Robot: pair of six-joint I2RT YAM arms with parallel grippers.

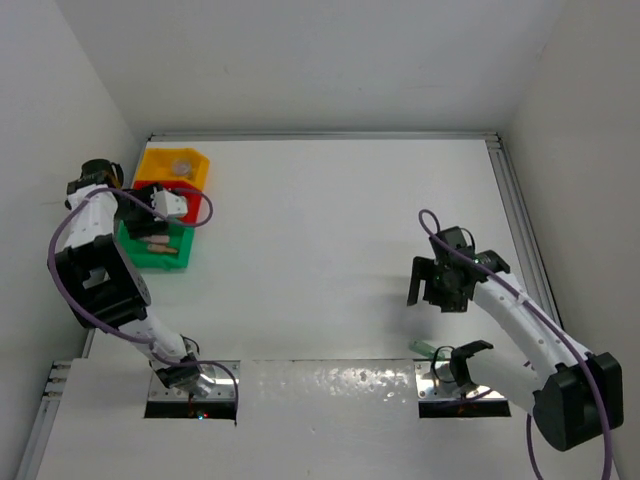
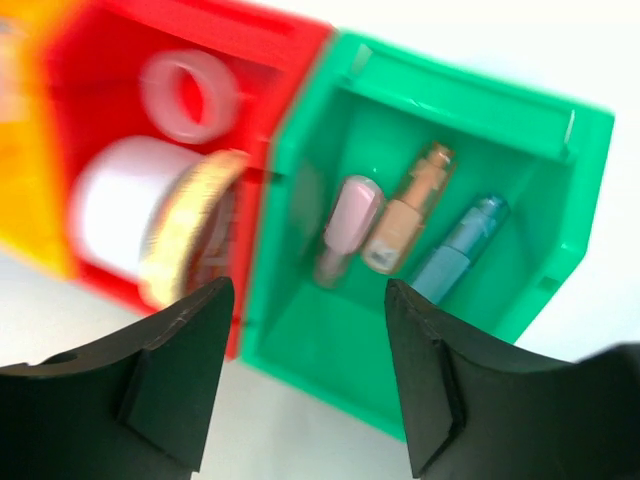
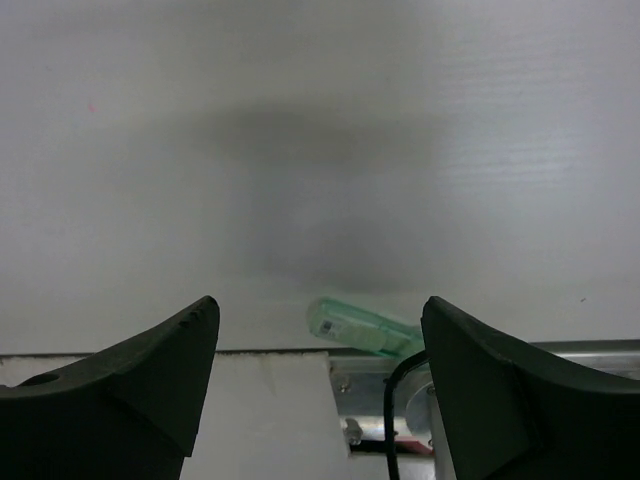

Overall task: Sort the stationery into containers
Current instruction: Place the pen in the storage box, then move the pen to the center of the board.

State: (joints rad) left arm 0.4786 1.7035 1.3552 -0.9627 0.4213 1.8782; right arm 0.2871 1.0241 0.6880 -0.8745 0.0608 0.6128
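Note:
Three joined bins stand at the far left: yellow (image 1: 173,165), red (image 1: 143,190) and green (image 1: 155,258). My left gripper (image 1: 163,205) hangs open and empty over the red and green bins (image 2: 305,300). The red bin (image 2: 250,40) holds a clear ring (image 2: 190,97), a white roll (image 2: 120,205) and a beige ring (image 2: 190,225). The green bin (image 2: 470,90) holds a pink (image 2: 345,225), an orange (image 2: 410,205) and a blue highlighter pen (image 2: 460,250). My right gripper (image 1: 440,285) is open and empty above the table (image 3: 320,310). A green highlighter pen (image 3: 362,326) lies by the right arm base (image 1: 425,349).
A small clear pot (image 1: 183,165) sits in the yellow bin. A metal rail (image 1: 520,220) runs along the right side. A white cover plate (image 1: 330,385) lies at the near edge between the arm bases. White walls close in the table.

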